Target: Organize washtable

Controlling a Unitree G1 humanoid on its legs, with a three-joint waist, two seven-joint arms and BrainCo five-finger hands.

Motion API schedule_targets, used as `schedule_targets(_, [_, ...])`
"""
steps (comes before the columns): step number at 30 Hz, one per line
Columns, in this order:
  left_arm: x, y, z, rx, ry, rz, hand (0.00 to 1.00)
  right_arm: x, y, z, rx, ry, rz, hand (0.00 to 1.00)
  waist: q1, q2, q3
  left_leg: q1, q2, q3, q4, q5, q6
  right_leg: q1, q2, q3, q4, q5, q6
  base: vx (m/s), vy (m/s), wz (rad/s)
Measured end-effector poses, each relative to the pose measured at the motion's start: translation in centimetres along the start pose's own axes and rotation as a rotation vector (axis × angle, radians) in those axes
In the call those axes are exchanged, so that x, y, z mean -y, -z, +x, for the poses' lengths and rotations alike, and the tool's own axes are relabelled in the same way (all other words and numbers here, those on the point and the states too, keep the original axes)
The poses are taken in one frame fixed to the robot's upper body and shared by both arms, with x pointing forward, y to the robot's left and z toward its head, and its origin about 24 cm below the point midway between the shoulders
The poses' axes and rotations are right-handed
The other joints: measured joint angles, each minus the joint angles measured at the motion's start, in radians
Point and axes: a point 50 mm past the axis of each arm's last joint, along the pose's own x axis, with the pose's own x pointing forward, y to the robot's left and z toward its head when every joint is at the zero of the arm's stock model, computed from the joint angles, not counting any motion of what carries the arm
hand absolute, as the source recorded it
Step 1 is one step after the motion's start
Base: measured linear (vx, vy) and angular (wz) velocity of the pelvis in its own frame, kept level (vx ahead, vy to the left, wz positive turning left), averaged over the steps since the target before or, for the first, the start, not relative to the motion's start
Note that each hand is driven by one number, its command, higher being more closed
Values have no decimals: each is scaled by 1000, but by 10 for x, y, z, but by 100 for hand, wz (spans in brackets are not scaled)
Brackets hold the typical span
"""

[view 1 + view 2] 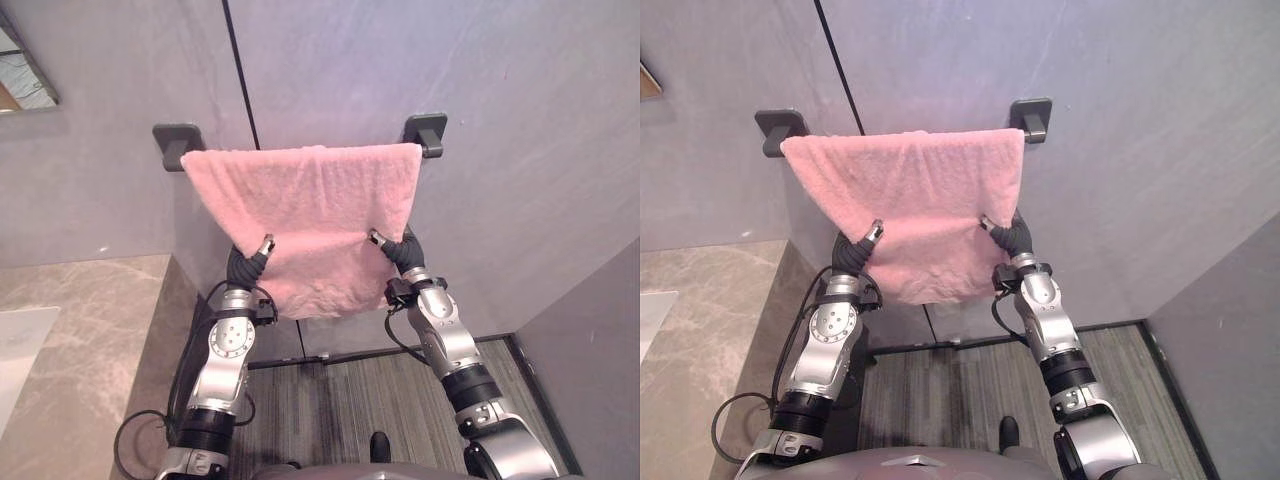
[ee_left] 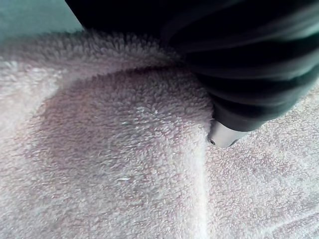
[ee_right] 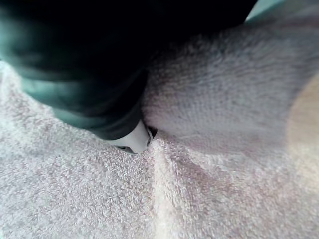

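A pink towel [image 1: 305,200] hangs spread over a wall rail between two dark brackets [image 1: 177,140] [image 1: 427,130]. My left hand [image 1: 250,262] grips its lower left edge and my right hand [image 1: 395,250] its lower right edge, each with the thumb on the front of the cloth and the fingers hidden behind it. The towel narrows and creases where the hands pinch it. Up close, the left hand's dark cover [image 2: 249,74] presses into the pink pile [image 2: 109,149]. In the other wrist view the right hand [image 3: 84,74] is likewise sunk in the towel [image 3: 224,149].
A marble washtable top [image 1: 90,330] lies at the lower left, with a white basin edge [image 1: 20,340] at its far left. A mirror corner [image 1: 20,75] shows at the upper left. Striped flooring [image 1: 350,400] lies below, and a grey side wall [image 1: 600,350] closes the right.
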Motion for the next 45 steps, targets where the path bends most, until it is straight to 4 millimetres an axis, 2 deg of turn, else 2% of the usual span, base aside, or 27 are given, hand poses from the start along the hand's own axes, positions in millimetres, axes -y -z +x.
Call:
schedule_targets(1, [0, 0, 0, 0, -2, -2, 100, 0, 0, 0, 0, 1, -2, 100, 0, 0, 0, 1, 0, 0, 1, 0, 0, 0, 0, 0, 0, 0, 0, 30, 7, 0])
schedule_targets(2, [0, 0, 0, -2, -8, -8, 0, 0, 0, 0, -1, 0, -4, 100, 0, 0, 0, 2, -1, 0, 2, 0, 0, 0, -1, 0, 0, -1, 1, 0, 0, 0])
schedule_targets(3, [-1, 1, 0, -6, -13, -10, 0, 0, 0, 0, -1, 5, -3, 0, 0, 0, 0, 3, -2, 0, 3, 1, 1, 0, -2, 0, 0, -2, 2, 0, 0, 0])
schedule_targets(9, [-15, 7, 1, -36, -80, -8, 0, 18, -1, -2, 1, 97, -2, 0, -1, 0, 0, 4, -8, 0, 2, -1, 5, 2, -8, 1, 0, -5, 6, 0, 0, 0])
schedule_targets(15, [-53, 19, -10, -94, -251, 17, 0, 44, 1, -13, 0, 212, 3, 0, 0, -1, 0, 13, -13, 3, -1, -4, 11, 7, -11, 2, 0, -8, 10, 0, 0, 0])
schedule_targets(17, [-57, 21, -13, -108, -265, 27, 0, 49, 3, -16, -13, 219, -9, 0, 2, -4, 0, 14, -14, 3, -2, -4, 11, 7, -11, 2, 0, -8, 10, 0, 0, 0])
schedule_targets(22, [-55, 22, -13, -110, -258, 28, 0, 54, 17, -30, -63, 239, -9, 0, 3, -6, 0, 13, -13, 4, -1, -5, 11, 6, -13, 3, 0, -8, 10, 0, 0, 0])
schedule_targets(28, [-50, 21, -20, -111, -221, 33, 0, 54, 5, -36, -5, 220, 10, 0, -3, -6, 0, 11, -10, 12, 1, -6, 10, 2, -11, 12, 0, -7, 9, -3, -2, -3])
schedule_targets(31, [-50, 24, -24, -121, -209, 35, 0, 54, 9, -44, -19, 218, 10, 0, -3, -6, 0, 9, -10, 13, 1, -6, 11, -1, -11, 13, 0, -7, 9, 0, 0, 0])
schedule_targets(34, [-53, 28, -37, -150, -210, 35, 0, 59, 24, -61, -77, 247, 14, 0, -3, -6, 0, 2, -11, 13, 1, -7, 11, -7, -11, 13, 0, -7, 9, 0, 0, 0])
schedule_targets(36, [-54, 34, -53, -184, -202, 26, 0, 63, 36, -81, -125, 274, 22, 0, -2, -6, 0, -5, -11, 12, 1, -7, 11, -14, -11, 12, 0, -7, 9, 0, 0, 0])
schedule_targets(40, [-54, 45, -79, -252, -174, -42, 0, 65, 45, -108, -170, 280, 26, 0, -2, -6, 1, -7, -11, 11, -2, -10, 13, -14, -13, 4, 0, -10, 11, -4, 2, 2])
schedule_targets(42, [-52, 50, -94, -296, -120, -82, 0, 63, 48, -124, -192, 255, 31, 0, -4, -6, 1, -12, -11, 8, -7, -15, 15, -15, -14, 1, 0, -15, 12, -17, 5, 7])
schedule_targets(45, [-49, 46, -111, -309, -23, -158, 0, 55, 53, -138, -226, 190, 46, 0, -7, -5, 1, -13, -11, 8, -13, -15, 15, -20, -13, 1, 0, -24, 16, 0, 0, 0])
